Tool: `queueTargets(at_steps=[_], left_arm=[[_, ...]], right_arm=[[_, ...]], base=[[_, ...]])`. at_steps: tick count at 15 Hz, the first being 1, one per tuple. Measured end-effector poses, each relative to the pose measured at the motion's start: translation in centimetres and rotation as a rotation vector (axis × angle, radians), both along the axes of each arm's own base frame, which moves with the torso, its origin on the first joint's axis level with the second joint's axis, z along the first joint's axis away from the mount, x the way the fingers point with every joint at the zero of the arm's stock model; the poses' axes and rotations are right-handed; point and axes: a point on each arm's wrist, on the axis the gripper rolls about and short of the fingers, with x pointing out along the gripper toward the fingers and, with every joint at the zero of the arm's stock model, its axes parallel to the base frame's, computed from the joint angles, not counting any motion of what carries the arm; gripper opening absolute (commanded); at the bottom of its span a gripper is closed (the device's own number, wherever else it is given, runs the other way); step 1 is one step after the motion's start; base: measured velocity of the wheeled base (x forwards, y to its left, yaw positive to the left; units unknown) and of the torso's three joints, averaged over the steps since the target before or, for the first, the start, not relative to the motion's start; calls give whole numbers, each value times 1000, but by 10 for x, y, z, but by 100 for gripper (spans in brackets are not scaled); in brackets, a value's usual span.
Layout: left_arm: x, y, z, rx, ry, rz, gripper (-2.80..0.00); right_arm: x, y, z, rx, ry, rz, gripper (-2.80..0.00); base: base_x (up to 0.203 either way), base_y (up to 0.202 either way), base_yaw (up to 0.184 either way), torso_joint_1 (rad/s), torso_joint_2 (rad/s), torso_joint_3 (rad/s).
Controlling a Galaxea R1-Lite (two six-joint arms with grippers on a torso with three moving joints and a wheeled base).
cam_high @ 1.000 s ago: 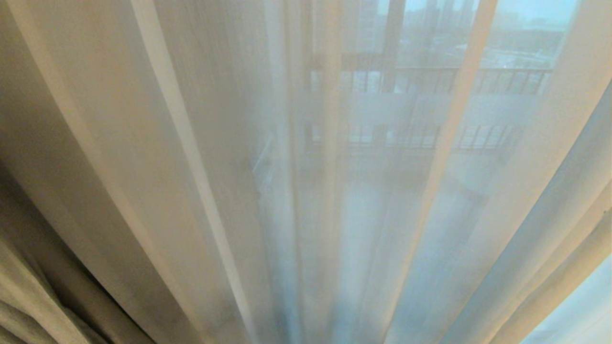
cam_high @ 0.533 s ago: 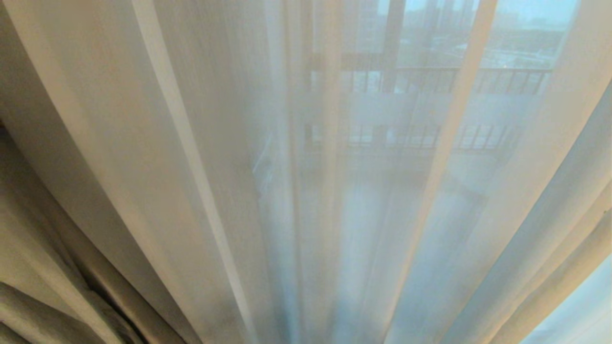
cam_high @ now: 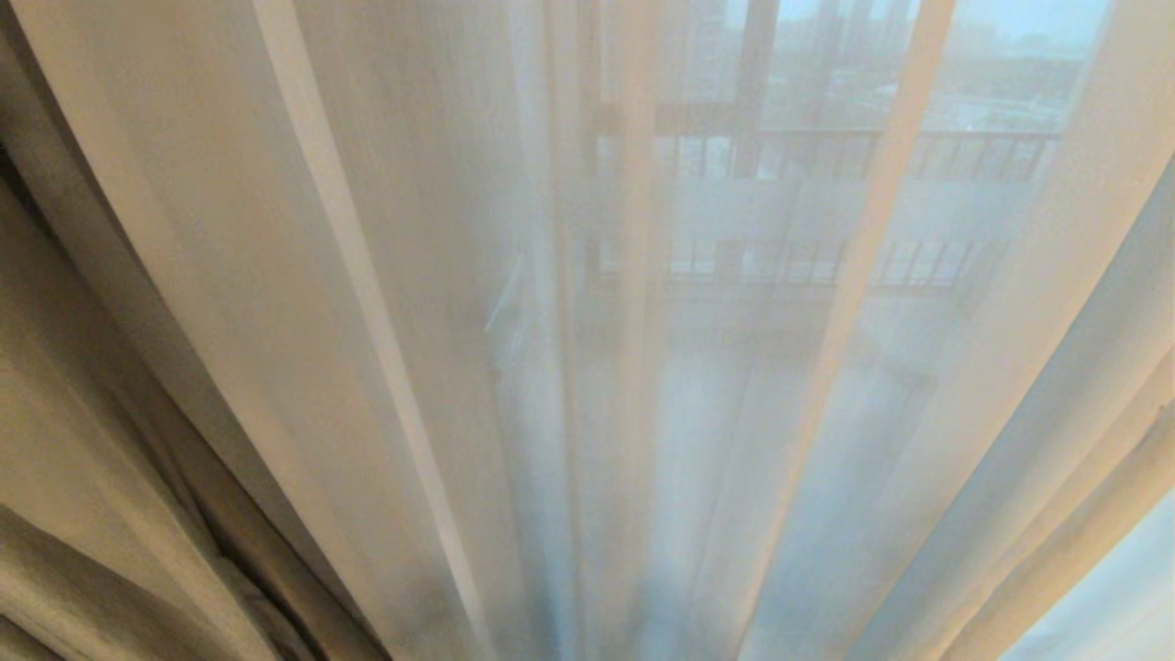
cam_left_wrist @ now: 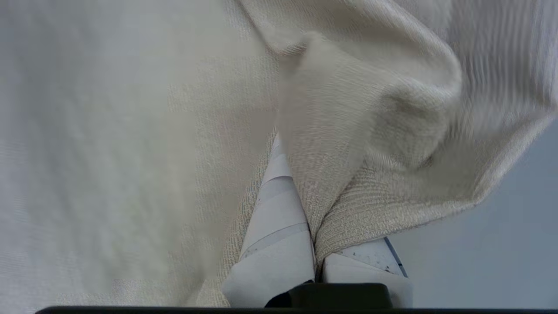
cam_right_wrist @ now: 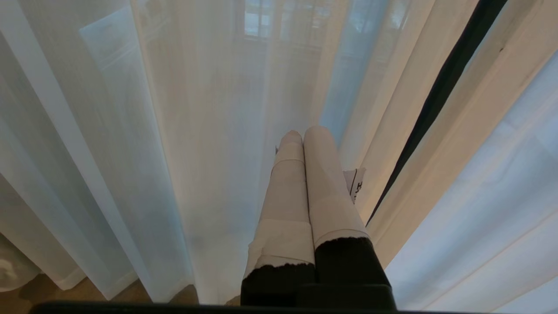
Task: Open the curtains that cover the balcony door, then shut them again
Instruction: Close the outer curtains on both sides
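You have the left gripper (cam_left_wrist: 314, 244) pinched tight on a bunched fold of the curtains (cam_left_wrist: 370, 144), coarse cream woven cloth hanging at the left edge of the head view, so I judge you are drawing them across. Next, pull steadily sideways along the rail without letting the weave slip. The right gripper (cam_right_wrist: 304, 133) hangs pressed together and empty before the thin, translucent white sheer (cam_high: 441, 275), which veils the balcony door (cam_high: 748, 92).

left gripper (cam_left_wrist: 311, 244): white-taped fingers | right gripper (cam_right_wrist: 305, 135): white-taped fingers, black bases

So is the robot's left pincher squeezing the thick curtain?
Yes, shut on it: the left gripper has the woven curtain pinched between its fingers.
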Motion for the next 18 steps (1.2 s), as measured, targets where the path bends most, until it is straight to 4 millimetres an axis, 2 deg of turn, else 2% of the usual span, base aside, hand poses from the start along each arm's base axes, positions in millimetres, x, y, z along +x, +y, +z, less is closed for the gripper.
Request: queueTargets(at_steps=[18], left_arm=[[-21, -83, 8, -1, -31, -246, -280]], right_arm=[[0, 0, 0, 0, 0, 0, -280]], base=[[0, 0, 0, 0, 0, 0]])
